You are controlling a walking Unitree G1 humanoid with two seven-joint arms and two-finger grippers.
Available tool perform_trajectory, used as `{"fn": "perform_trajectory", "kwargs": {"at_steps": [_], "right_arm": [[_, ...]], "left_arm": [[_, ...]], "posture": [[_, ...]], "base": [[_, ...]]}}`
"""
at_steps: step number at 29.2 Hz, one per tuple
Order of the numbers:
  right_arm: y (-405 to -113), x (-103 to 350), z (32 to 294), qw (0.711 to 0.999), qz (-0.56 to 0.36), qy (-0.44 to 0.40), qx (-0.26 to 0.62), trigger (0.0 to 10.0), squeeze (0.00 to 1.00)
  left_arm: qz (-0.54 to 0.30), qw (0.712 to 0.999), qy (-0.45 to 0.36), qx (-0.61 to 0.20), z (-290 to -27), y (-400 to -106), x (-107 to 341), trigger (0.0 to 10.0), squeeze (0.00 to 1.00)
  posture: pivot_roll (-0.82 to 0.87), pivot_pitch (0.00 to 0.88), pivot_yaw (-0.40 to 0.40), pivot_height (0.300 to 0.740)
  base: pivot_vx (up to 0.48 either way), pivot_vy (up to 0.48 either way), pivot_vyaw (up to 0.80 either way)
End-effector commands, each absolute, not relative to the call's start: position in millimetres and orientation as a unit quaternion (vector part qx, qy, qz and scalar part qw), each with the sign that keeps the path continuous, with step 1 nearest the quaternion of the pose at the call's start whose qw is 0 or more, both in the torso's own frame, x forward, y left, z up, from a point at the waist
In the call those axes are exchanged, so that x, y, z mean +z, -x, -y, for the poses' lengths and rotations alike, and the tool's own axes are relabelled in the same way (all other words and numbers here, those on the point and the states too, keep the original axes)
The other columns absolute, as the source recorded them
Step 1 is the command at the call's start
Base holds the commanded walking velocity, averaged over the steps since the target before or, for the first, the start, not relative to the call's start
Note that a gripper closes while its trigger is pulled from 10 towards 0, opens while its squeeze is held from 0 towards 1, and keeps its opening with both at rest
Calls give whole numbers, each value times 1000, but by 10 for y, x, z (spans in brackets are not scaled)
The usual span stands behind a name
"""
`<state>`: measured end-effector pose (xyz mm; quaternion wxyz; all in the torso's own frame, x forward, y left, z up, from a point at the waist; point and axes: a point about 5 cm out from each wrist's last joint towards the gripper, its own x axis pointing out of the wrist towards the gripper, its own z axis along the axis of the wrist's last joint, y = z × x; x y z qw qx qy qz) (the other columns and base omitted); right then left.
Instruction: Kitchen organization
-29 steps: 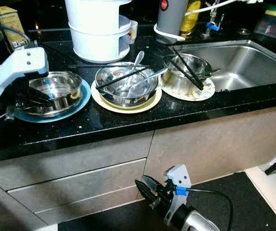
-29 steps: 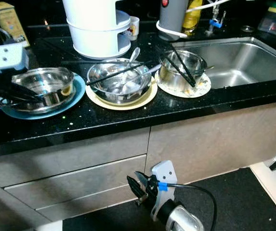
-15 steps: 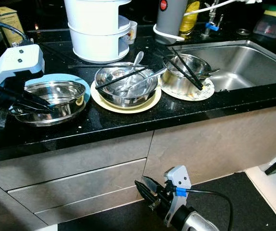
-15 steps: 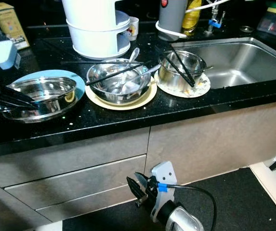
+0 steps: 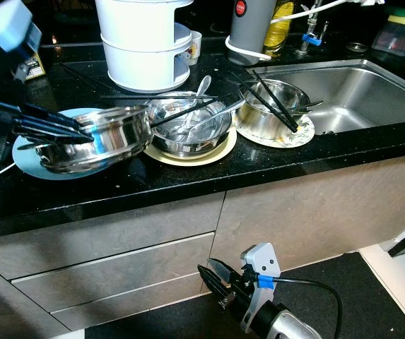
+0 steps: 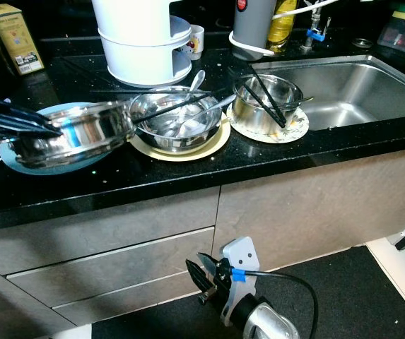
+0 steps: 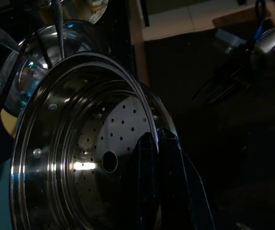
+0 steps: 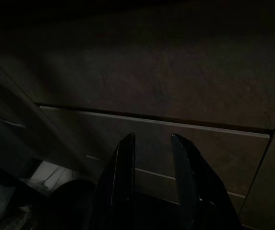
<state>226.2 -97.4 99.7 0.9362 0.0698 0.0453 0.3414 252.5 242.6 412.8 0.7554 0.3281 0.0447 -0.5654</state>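
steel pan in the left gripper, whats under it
The light blue plate lies under the steel pan, which the left gripper holds tilted by its rim. The plate's middle is covered.

The left gripper (image 5: 75,131), clamped on the rim of the perforated steel bowl (image 5: 100,141), now holds it lifted and tilted off the blue plate (image 5: 29,159), shifted rightward until it touches the neighbouring steel bowl (image 5: 191,131); more plate shows.
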Motion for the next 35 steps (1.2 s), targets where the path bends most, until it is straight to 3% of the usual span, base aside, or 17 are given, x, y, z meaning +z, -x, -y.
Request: {"fn": "perform_trajectory", "kwargs": {"at_steps": [1,8,22,23,25,35], "right_arm": [[-2237,959,966,935,-52,-70,344,10000,0],[-2233,959,969,934,-53,-70,345,10000,0],[-2233,952,967,934,-55,-71,346,10000,0],[-2232,950,967,934,-56,-71,346,10000,0],[-2231,948,967,934,-56,-71,346,10000,0],[-2238,947,958,934,-55,-70,347,10000,0]], "left_arm": [[-22,746,-332,-578,-2404,-2453,4219,0,0],[20,719,-252,-647,-2301,-2302,4283,0,0],[25,696,-200,-689,-2168,-2206,4201,0,0],[28,679,-170,-713,-2102,-2170,4164,0,0],[26,675,-163,-719,-2083,-2163,4144,0,0],[-92,676,-167,-712,-1903,-2269,3533,0,0]], "posture": [[27,176,-30,740],[23,175,-28,740],[22,177,-32,740],[22,177,-32,740],[22,177,-32,740],[24,176,-30,740]], "base": [[0,0,0],[0,0,0],[0,0,0],[0,0,0],[0,0,0],[0,0,0]]}}
